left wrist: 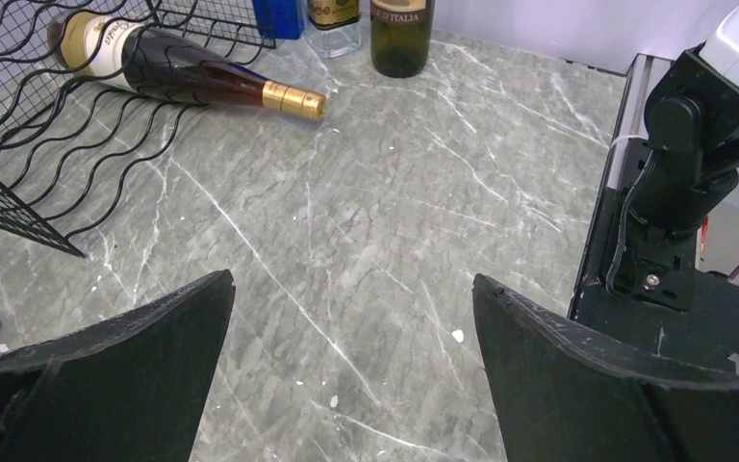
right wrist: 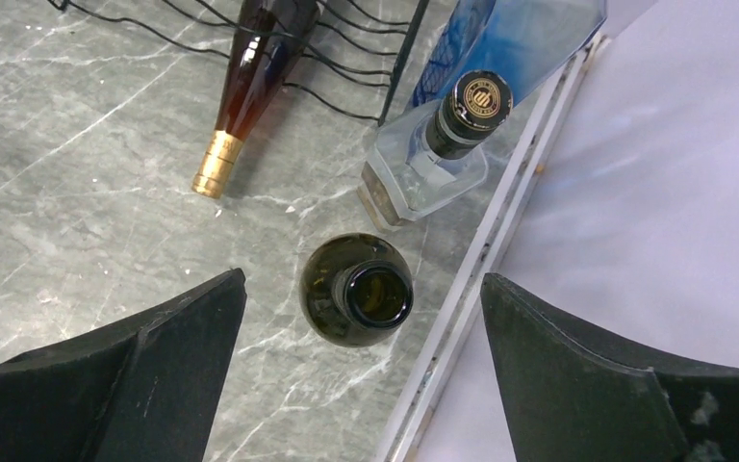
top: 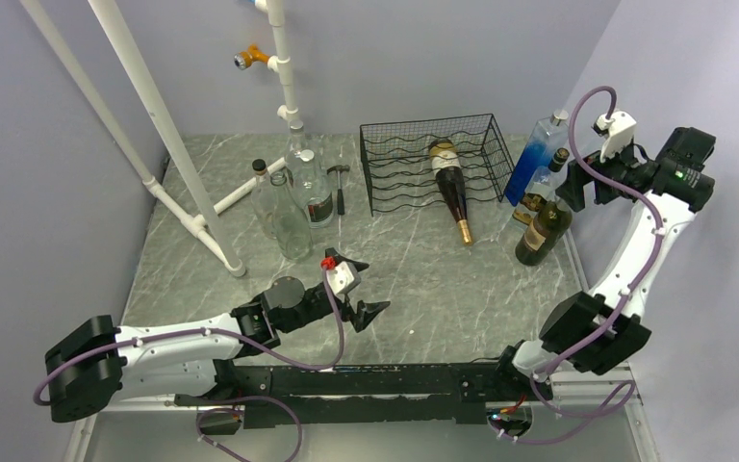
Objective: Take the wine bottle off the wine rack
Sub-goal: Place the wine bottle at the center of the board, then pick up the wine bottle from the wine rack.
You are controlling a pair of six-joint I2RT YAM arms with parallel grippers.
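The black wire wine rack (top: 414,159) stands at the back middle of the table. A dark wine bottle (top: 449,183) with a cream label lies in it, its gold-capped neck poking out the front. It also shows in the left wrist view as the lying bottle (left wrist: 183,72) in the rack (left wrist: 19,183). A dark green bottle (top: 543,231) stands upright right of the rack. My right gripper (right wrist: 364,277) hangs open straight above that uncorked green bottle (right wrist: 346,289), not touching it. My left gripper (top: 370,286) is open and empty, low over the near table (left wrist: 351,289).
A clear square bottle (right wrist: 423,173) with a black cap and a blue bottle (right wrist: 529,29) stand behind the green one, by the table's right rail. Clear glass bottles (top: 289,207), a small hammer (top: 339,183) and a white pipe frame (top: 188,173) are at the left.
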